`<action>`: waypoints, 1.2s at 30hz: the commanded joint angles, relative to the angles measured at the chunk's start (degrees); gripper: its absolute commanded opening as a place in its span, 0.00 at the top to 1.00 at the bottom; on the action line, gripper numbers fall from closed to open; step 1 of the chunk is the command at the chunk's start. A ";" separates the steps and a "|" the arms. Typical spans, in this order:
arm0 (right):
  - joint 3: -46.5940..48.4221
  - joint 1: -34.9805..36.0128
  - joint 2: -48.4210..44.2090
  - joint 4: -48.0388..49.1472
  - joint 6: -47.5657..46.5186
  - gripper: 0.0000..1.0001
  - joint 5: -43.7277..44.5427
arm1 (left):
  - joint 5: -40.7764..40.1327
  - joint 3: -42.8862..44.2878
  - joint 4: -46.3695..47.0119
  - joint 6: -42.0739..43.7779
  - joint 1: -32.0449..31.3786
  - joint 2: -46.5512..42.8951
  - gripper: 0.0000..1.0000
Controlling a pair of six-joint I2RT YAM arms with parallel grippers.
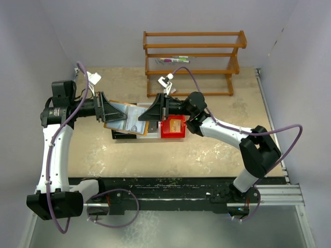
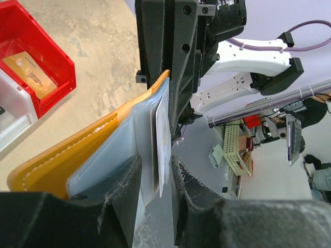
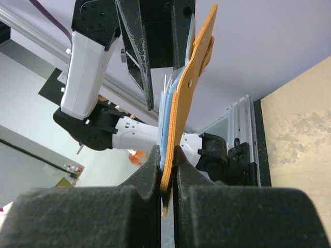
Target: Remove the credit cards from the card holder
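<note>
Clamping the holder (image 3: 182,103) by its edge, the right gripper (image 3: 166,152) holds it up so the left gripper (image 2: 155,163), jaws around a card (image 2: 161,129), can pull; whether they pinch is unclear.

Bright, even, diffuse light; only soft shadows on the desk (image 1: 217,155). Along the bottom of each wrist view, the left gripper (image 2: 155,168) and right gripper (image 3: 166,152) look dark and slightly soft-focused.
</note>
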 commanded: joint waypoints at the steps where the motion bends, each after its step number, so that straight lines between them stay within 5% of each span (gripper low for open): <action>1: 2.58 0.29 -1.91 5.30 1.15 1.00 -0.38 | 4.10 -0.58 4.72 -3.50 -0.20 -0.58 0.68; 27: 7.11 2.37 0.84 -3.28 -3.40 1.00 3.02 | 6.57 -3.39 5.08 -3.71 -0.20 -1.20 0.77; 36: 7.43 2.89 0.02 -8.17 -6.20 1.00 4.29 | -0.45 -2.40 -1.77 3.95 -0.20 0.81 0.89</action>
